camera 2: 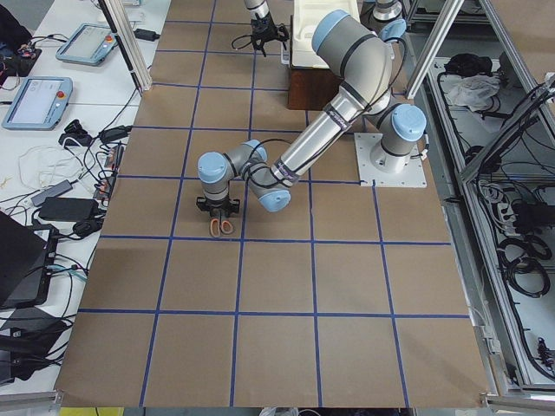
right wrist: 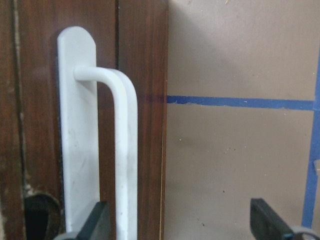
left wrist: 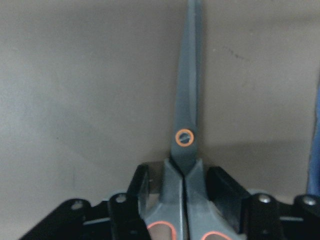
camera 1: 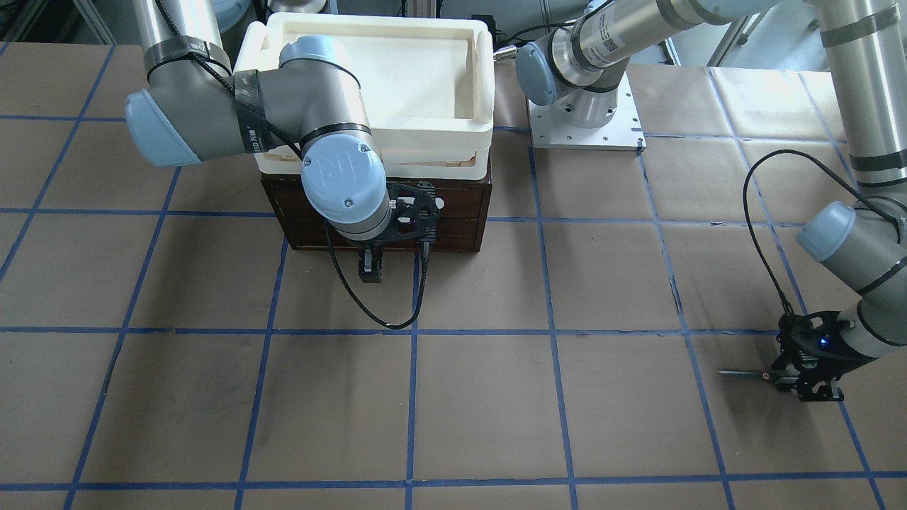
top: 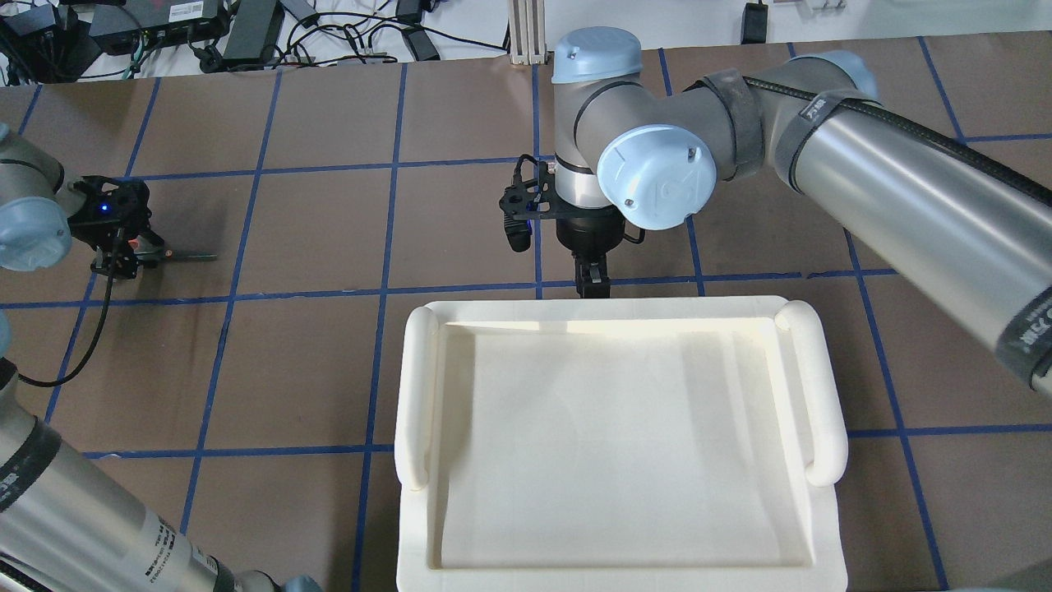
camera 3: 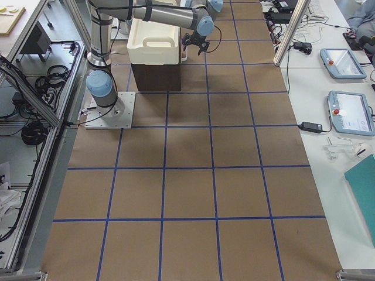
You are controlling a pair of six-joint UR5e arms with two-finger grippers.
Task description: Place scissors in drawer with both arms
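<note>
Scissors point(left wrist: 186, 130), blades forward, between left tool's closing fingers at handle necks, low near operator-side edge of surface point(camera 1: 453, 411): about to be gripped. Right tool point(right wrist: 180, 222) spread apart beside white handle point(right wrist: 125, 150) of drawer point(right wrist: 145, 75), near robot-side edge: probably lining up pull.

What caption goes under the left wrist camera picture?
The left gripper is closing around the closed scissors near the handles, blades pointing away over the brown table.
</note>
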